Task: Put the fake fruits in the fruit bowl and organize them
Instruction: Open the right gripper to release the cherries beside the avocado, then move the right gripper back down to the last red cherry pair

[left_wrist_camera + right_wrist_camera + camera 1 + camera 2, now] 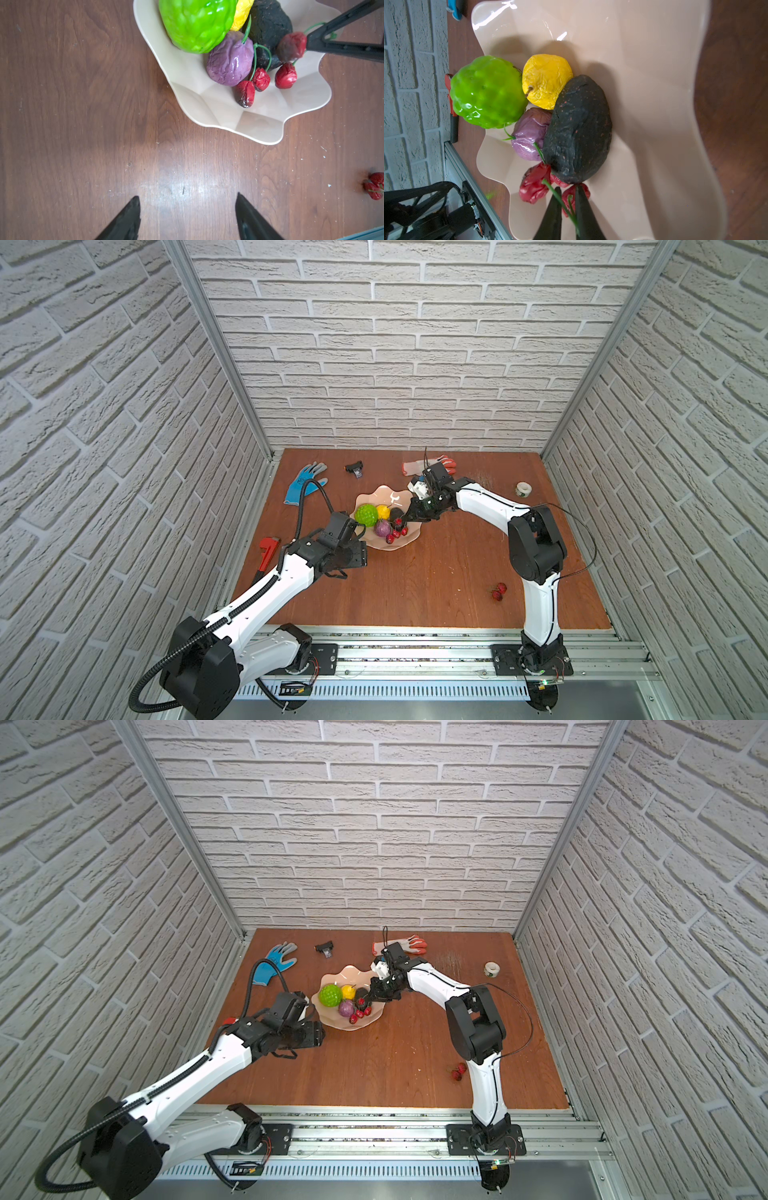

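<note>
One red wrench (268,549) lies at the left edge of the desk (415,585), and one blue glove (305,483) lies toward its far left corner. The left gripper (187,195) hovers over bare wood just beside the fruit bowl (384,494), jaws moderately wide and empty. The bowl, left of the desk's middle, holds one green ball (366,515), one yellow fruit (383,512), one purple fruit (382,528), one avocado (397,514) and four red berries (285,75). The right gripper (568,188) reaches in over the bowl's right rim, jaws narrow with a berry stem between them; I cannot tell whether they pinch it. One orange-white glove (449,463) lies at the far edge, one tape roll (523,489) toward the far right corner, and two loose berries (498,591) near the front right.
</note>
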Tool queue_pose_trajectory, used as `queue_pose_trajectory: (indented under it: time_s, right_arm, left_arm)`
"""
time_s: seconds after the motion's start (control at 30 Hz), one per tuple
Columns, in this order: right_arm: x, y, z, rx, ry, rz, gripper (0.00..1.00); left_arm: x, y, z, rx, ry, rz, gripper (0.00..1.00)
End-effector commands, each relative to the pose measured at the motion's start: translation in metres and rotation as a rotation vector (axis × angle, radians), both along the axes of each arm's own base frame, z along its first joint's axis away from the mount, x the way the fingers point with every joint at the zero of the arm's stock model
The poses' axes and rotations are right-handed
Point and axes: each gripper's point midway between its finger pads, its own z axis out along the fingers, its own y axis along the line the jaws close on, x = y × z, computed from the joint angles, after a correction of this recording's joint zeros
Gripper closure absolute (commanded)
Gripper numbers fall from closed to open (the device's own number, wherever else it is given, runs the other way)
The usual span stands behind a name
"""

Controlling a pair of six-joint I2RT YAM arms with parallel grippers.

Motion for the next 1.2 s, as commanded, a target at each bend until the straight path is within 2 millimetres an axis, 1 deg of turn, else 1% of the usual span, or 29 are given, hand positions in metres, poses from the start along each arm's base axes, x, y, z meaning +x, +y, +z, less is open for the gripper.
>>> queue_pose_trajectory:
  time_s: [0.0,0.33,0.43,0.47,0.5,0.57,0.73,0.87,1.0,1.17]
  right_arm:
    - [0.01,-0.003,0.009,-0.01,-0.041,0.001,0.68]
    - [0.017,-0.013,0.039,-0.051,-0.133,0.004,0.68]
    - [0.019,-0.013,0.056,-0.046,-0.175,0.002,0.67]
    - [0.02,-0.013,0.058,-0.044,-0.18,0.001,0.67]
    - [0.018,-0.015,0.073,-0.035,-0.207,-0.004,0.67]
    - [0.014,-0.018,0.084,-0.035,-0.227,-0.009,0.67]
    - [-0.004,-0.039,0.102,-0.091,-0.269,-0.03,0.69]
    - [-0.025,-0.06,0.112,-0.143,-0.289,-0.063,0.7]
    - [-0.05,-0.083,0.111,-0.202,-0.275,-0.091,0.7]
    - [-0.087,-0.112,0.102,-0.273,-0.227,-0.119,0.7]
  left_arm:
    - [0.001,0.002,-0.001,-0.003,-0.002,0.019,0.28]
    - [0.001,0.001,-0.002,-0.006,-0.002,0.019,0.28]
    - [0.003,0.0,0.0,-0.011,-0.009,0.014,0.28]
    - [0.004,-0.001,0.001,-0.012,-0.012,0.011,0.28]
    - [0.006,-0.002,0.002,-0.012,-0.017,0.007,0.28]
    - [0.008,-0.003,0.004,-0.01,-0.026,-0.003,0.28]
    - [0.016,-0.007,0.011,-0.006,-0.056,-0.024,0.27]
    - [0.023,-0.014,0.015,-0.025,-0.081,-0.044,0.27]
    - [0.028,-0.018,0.013,-0.028,-0.084,-0.06,0.27]
    - [0.032,-0.023,0.015,-0.039,-0.084,-0.072,0.27]
